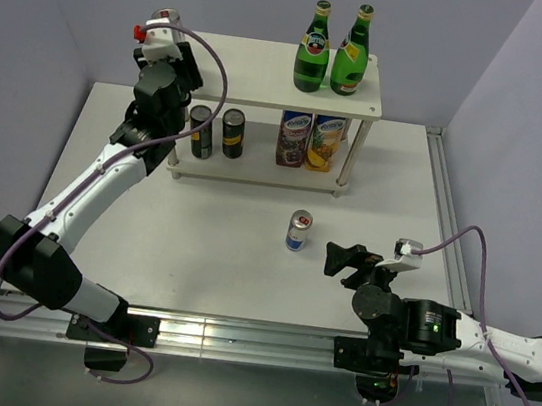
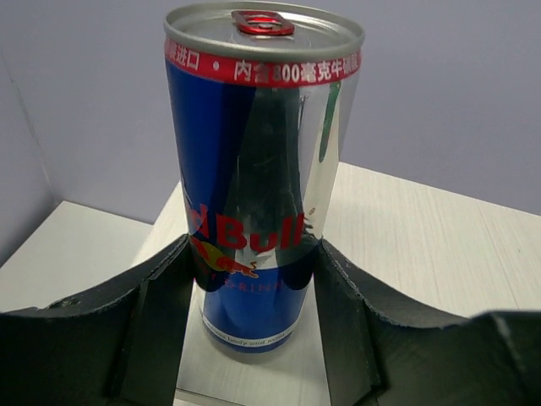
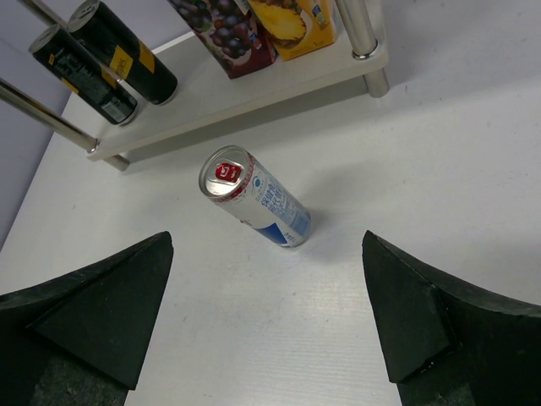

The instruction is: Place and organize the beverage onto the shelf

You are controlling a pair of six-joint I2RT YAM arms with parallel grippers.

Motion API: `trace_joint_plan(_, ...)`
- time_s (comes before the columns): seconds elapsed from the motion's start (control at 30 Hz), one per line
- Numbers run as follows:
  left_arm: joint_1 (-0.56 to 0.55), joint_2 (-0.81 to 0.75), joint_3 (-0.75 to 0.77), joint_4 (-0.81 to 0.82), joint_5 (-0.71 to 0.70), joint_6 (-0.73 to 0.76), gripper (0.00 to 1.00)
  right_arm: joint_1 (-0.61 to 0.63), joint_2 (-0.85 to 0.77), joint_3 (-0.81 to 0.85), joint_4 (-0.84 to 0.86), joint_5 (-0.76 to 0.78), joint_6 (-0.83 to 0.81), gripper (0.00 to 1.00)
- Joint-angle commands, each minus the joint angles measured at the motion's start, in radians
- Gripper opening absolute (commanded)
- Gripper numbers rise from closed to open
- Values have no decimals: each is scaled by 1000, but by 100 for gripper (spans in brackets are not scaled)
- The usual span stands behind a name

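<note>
Left fingers opening, right fingers spread

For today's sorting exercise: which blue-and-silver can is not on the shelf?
The can standing on the table, in front of the shelf near the right hand. The other can is between the left hand's fingers at the top board's left end.

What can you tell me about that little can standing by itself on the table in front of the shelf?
The lone can is a slim, metal-looking cylinder, blue and silver, with a silver lid and a red pull tab lying flat, so it looks unopened. It stands upright on the white table, in front of the shelf and apart from it. Nothing else touches it; the right end effector sits open nearby, pointed toward it.
</note>
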Motion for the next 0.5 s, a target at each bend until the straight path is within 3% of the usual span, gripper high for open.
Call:
trace_joint_plan(0.0, -24, 34, -51, -92, 45, -8, 59, 7, -14, -7, 19, 40, 14, 100)
trace_joint_plan(0.23, -53, 69, -65, -80, 8, 5, 75, 7, -17, -8, 19, 40, 14, 100)
trace_joint_plan(0.47, -62, 67, -71, -68, -19, 10, 81, 6, -17, -11, 24, 40, 11, 100)
